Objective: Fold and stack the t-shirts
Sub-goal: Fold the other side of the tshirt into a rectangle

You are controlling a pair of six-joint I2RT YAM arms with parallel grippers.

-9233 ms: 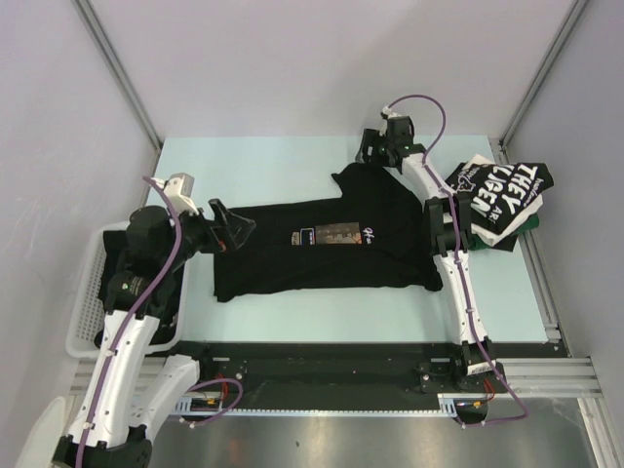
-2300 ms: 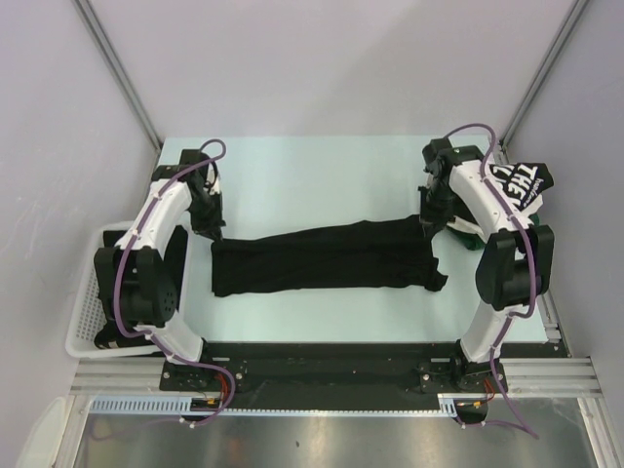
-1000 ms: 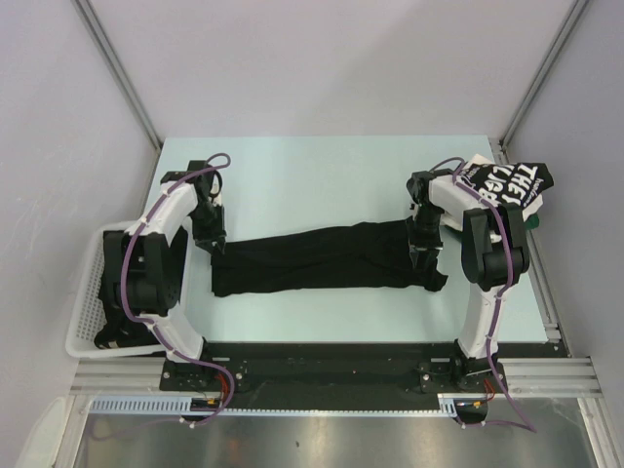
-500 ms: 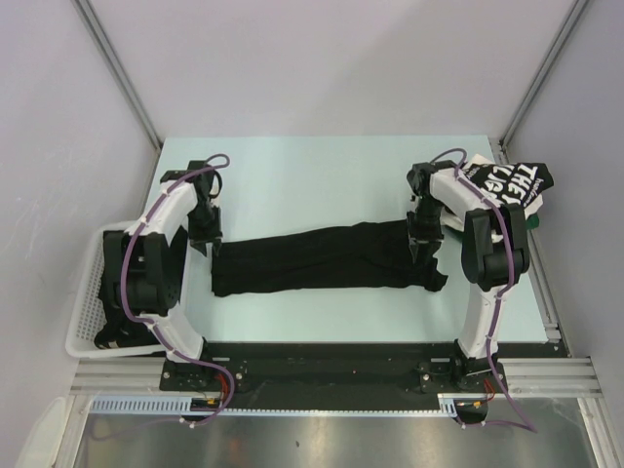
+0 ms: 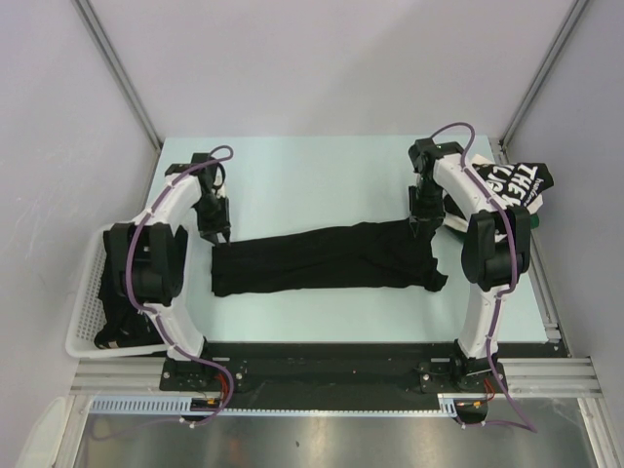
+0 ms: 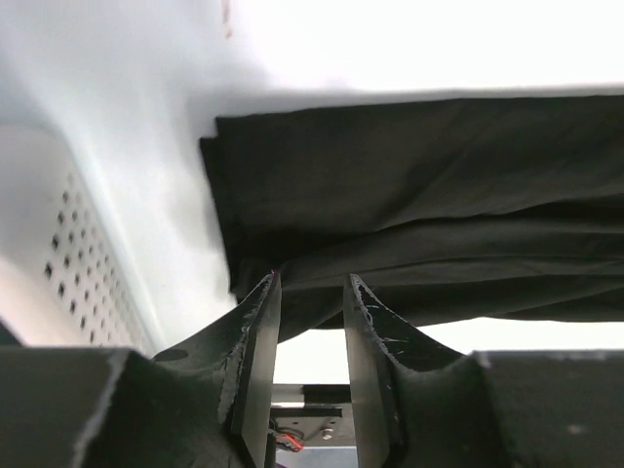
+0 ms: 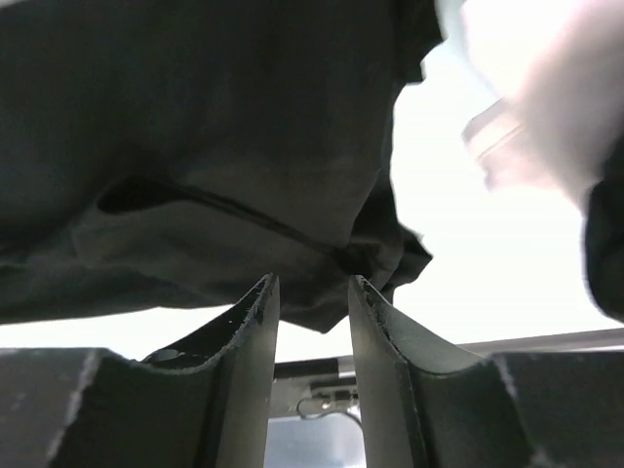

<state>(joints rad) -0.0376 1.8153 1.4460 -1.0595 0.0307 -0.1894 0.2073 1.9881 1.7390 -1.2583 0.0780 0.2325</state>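
Observation:
A black t-shirt (image 5: 327,258) lies folded into a long strip across the table, its right end rumpled. My left gripper (image 5: 216,232) hangs just behind the strip's left end, open, with nothing between its fingers. In the left wrist view the left gripper (image 6: 310,280) sits above the folded corner of the t-shirt (image 6: 419,185). My right gripper (image 5: 421,220) hovers over the strip's far right corner, also open and empty. The right wrist view shows the right gripper (image 7: 312,280) above the bunched sleeve end of the t-shirt (image 7: 195,136). A second t-shirt with white lettering (image 5: 507,187) lies folded at the right edge.
A white mesh basket (image 5: 86,314) with dark cloth inside stands off the table's left side, its wall (image 6: 58,244) showing in the left wrist view. Something green (image 5: 531,220) peeks from under the lettered shirt. Grey walls close in the table at the back and sides.
Both grippers have lifted off the ends of the strip and drawn back toward the far side, their jaws a little wider. The folded shirt stays where it lay.

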